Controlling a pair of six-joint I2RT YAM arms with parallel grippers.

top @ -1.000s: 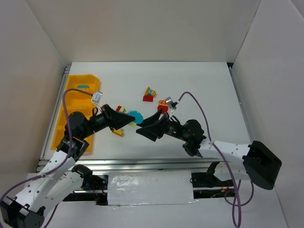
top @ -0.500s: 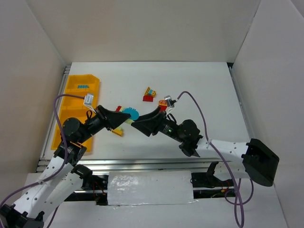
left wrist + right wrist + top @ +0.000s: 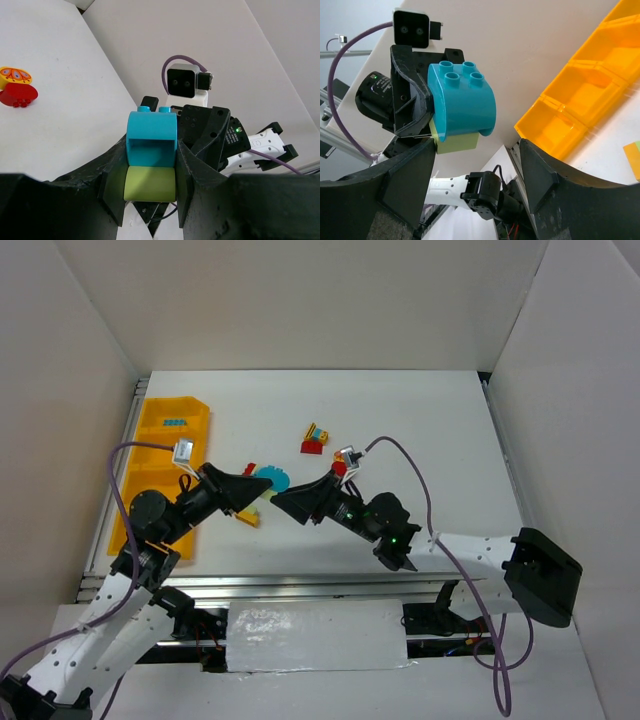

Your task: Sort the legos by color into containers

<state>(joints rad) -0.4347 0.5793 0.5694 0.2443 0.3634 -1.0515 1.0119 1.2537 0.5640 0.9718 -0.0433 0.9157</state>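
A white table [image 3: 420,430] sits boxed in by plain white walls [image 3: 300,300] on its left, far and right sides, with a left rail [image 3: 137,405] of metal along that edge. Just inside the rail lies the yellow tray [image 3: 160,445], its long side to the edge and its near end hidden under the left arm. Small teal bits [image 3: 175,423] lie in its far compartment. Right of the tray, the left gripper [image 3: 262,490] hangs above the table, clenched on the clump [image 3: 151,150] — a teal brick stacked on a pale green one, pinched at both sides by the fingers [image 3: 112,180], with the studs facing the far wall. Near it, on the arms' side, a yellow brick [image 3: 248,518] lies on the table. The right gripper [image 3: 282,502] meets the left one tip to tip over the table's middle, its jaws parted and nothing grasped. In its own view the clump sits in the gap between them with space showing on one side — whether the other finger touches it I cannot tell. Farther back a red-yellow pair [image 3: 315,438] rests on the table, well apart from both grippers, and a red piece [image 3: 340,468] shows beside the right wrist. From there a broad stretch of white surface runs to the right rail [image 3: 500,440] and back to the far wall.
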